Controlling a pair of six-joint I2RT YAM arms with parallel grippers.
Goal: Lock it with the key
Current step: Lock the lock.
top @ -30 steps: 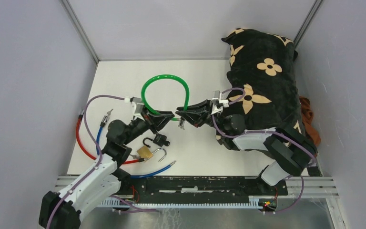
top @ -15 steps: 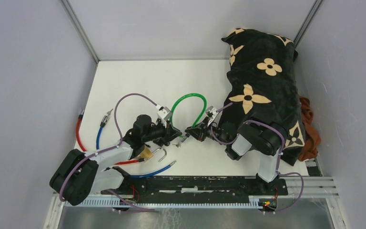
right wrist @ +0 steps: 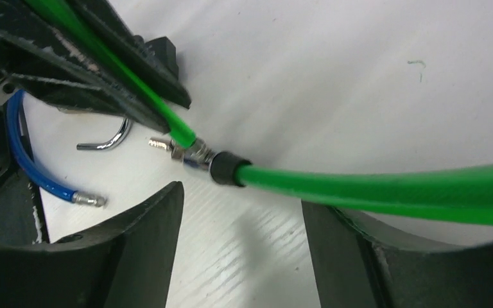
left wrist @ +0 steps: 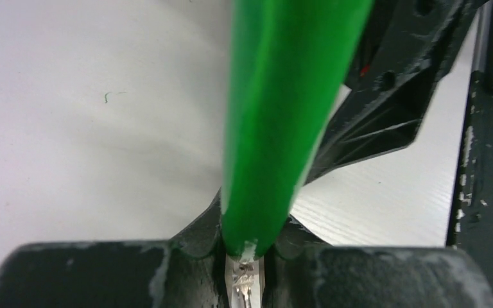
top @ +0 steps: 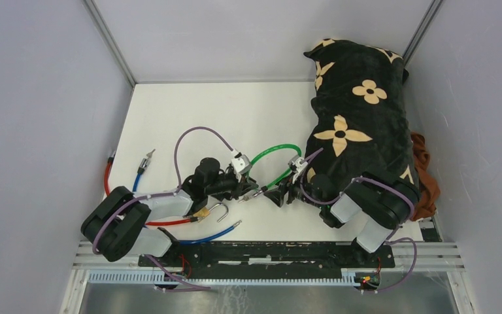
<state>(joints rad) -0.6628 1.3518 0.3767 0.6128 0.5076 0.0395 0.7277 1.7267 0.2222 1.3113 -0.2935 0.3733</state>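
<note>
A brass lock (top: 202, 211) with its silver shackle (top: 221, 209) swung open lies at the near left, partly under my left arm. The shackle (right wrist: 106, 138) also shows in the right wrist view. The key is not visible in any view. My left gripper (top: 245, 190) is shut on one end of a green hose (top: 271, 152), which is pinched between its fingers (left wrist: 249, 237). That end meets a metal coupling (right wrist: 199, 157) and a black collar on the hose's other end. My right gripper (right wrist: 241, 199) is open just beside the coupling, holding nothing.
A black cushion with tan flowers (top: 359, 118) fills the right side, with orange cloth (top: 426, 176) behind it. A red hose (top: 112, 196) and a blue hose (top: 206, 235) lie at the near left. Grey walls stand on three sides.
Both arms have drawn back toward the near edge, and the green loop has flattened. My right gripper has opened and let go of the hose end. The left gripper has stayed shut on its end.
</note>
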